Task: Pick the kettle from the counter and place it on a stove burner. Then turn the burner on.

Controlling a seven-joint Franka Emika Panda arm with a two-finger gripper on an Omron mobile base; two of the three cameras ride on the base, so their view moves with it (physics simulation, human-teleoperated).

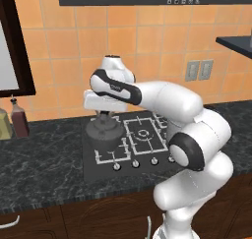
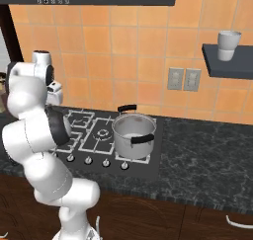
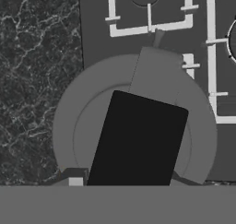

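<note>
While the dark speckled table (image 1: pixel 39 164) runs across the lower half of the left base view, the black cooktop (image 1: pixel 98 171) lies in its middle, with silver knobs (image 1: pixel 135 163) in a row along the front edge. The white arm (image 1: pixel 167 103) reaches from the lower right of this frame toward the centre, and its hand hangs directly over the kettle (image 1: pixel 104 134).

The kettle hangs from the hand above the stove burner (image 1: pixel 110 157) at the left side of the cooktop, over the pale grate. In the hand view the kettle (image 3: pixel 83 126) is a grey round body in the centre of the frame, with the grate bars (image 3: pixel 138 29) at the upper part.

The fingers (image 1: pixel 103 115) are just above the top of the kettle, at its handle, but a large black shape covers the centre of the hand view, so I cannot tell how far they are spread.

In the right base view a tall steel pot (image 2: pixel 133 134) stands on the right part of the cooktop. At the left edge of the left base view a brown bottle (image 1: pixel 19 118) stands by the wall.
</note>
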